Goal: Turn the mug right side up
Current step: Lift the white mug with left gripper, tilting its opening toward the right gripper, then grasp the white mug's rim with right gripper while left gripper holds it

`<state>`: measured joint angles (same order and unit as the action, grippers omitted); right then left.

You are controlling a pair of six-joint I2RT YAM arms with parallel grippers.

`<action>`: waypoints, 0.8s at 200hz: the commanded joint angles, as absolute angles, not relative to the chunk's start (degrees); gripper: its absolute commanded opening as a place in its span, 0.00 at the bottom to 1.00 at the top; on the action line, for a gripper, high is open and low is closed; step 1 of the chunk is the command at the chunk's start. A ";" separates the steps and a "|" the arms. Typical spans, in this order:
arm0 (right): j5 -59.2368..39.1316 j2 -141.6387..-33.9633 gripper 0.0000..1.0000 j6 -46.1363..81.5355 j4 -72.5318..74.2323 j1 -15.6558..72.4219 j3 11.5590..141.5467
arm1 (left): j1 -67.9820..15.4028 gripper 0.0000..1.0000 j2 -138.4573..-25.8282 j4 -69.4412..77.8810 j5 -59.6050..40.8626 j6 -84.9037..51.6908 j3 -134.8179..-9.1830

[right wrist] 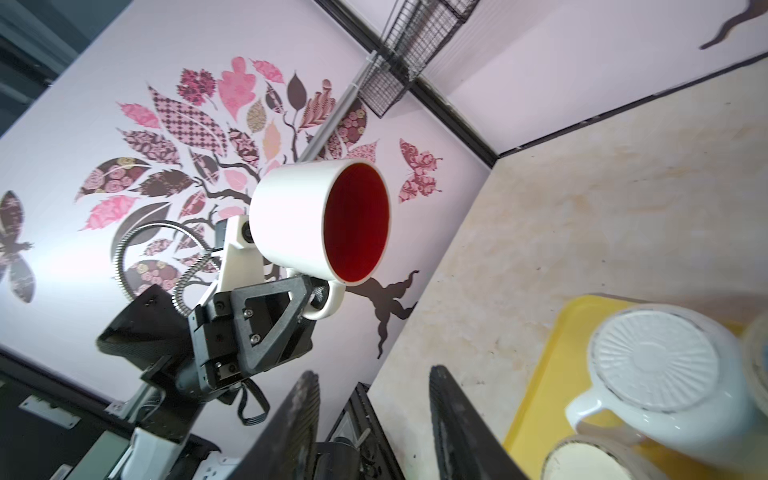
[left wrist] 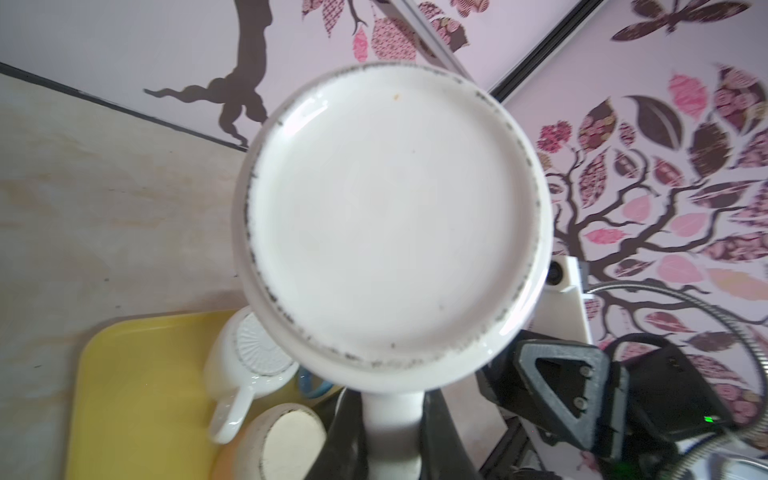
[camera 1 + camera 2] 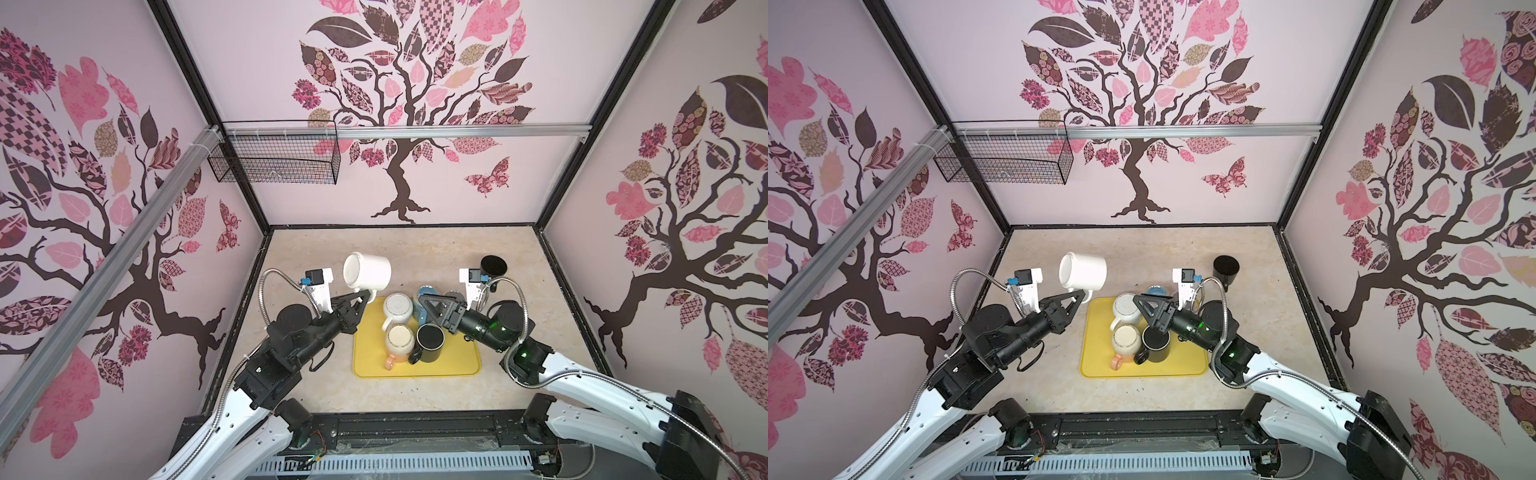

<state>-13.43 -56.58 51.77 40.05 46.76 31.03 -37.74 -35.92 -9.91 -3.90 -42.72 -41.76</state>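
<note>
Item: left gripper (image 3: 368, 296), jaws clenched on the handle alone of the white mug (image 3: 368, 272). The mug is held in the air beyond the far left corner of the yellow tray (image 3: 453, 357), lying on its side, red inside toward the right arm and base toward the left wrist camera. Right gripper (image 3: 428, 307): jaws parted, holding nothing, high over the far side of the tray. Hazards, as judged: the handle is a narrow hold, so the heavy body may swivel in the pads during the remaining turn. It may also slip out and drop onto the table (image 3: 415, 257) or the crockery below. A wide swing could clip the ribbed-base mug (image 3: 398, 308), and the two arms stand near enough to collide. Count: grippers, two. Mugs, six seen: one held, four at the tray (ribbed-base white and cream mug (image 3: 399, 338), both base up; black mug (image 3: 430, 340), orientation unclear; blue mug (image 3: 426, 291), partly hidden), and one upright black mug (image 3: 493, 266) on the table far right. Tray, one. Wire basket (image 3: 274, 158) on the wall, one.
</note>
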 commanded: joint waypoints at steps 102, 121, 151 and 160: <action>-22.79 -66.39 0.39 66.07 61.84 46.75 31.57 | -37.46 0.00 -40.41 18.54 -16.00 -55.06 -36.28; -23.00 -67.20 0.35 66.45 62.66 46.73 31.78 | -37.50 0.00 -40.95 18.45 -16.68 -54.93 -36.81; -23.81 -68.37 0.35 66.97 64.32 46.73 32.17 | -37.49 0.00 -41.56 18.72 -17.66 -55.11 -36.83; -23.98 -68.51 0.35 66.97 64.51 46.70 32.34 | -37.48 0.00 -41.54 18.72 -17.93 -55.01 -36.82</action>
<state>-22.52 -67.57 65.82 60.45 46.76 30.30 -37.74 -42.06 11.38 -16.40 -55.51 -36.62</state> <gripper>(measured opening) 0.354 0.157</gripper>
